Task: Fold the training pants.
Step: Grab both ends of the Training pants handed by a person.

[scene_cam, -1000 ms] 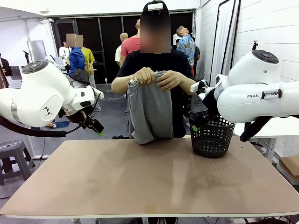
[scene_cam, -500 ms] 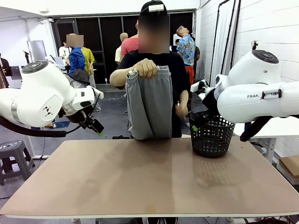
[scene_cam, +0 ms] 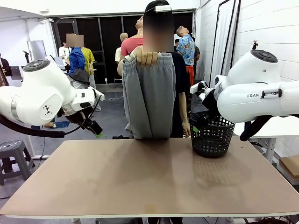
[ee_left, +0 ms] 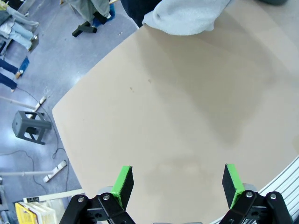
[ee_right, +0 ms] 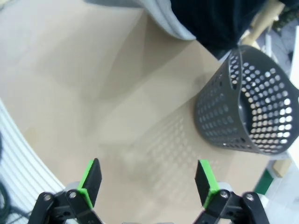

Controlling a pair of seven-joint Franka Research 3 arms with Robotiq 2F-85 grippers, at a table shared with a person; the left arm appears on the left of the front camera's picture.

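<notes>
The brown table point(scene_cam: 140, 179) takes about the lower third of the front view. At its 12 o'clock edge a person's hand point(scene_cam: 144, 57) holds the training pants point(scene_cam: 149, 98) up by the waistband. They hang straight down, and the lower end seems to just reach the table. The black basket point(scene_cam: 212, 136) stands at 2 o'clock. The left gripper point(ee_left: 177, 177) at 9 o'clock and the right gripper point(ee_right: 147, 172) at 3 o'clock hover with the jaws wide apart and hold nothing.

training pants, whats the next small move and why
Probably pause rather than reach: the training pants hang by the waistband from the person's hand at the far edge of the table, not laid flat; the left gripper and right gripper hover open and empty over it.
</notes>
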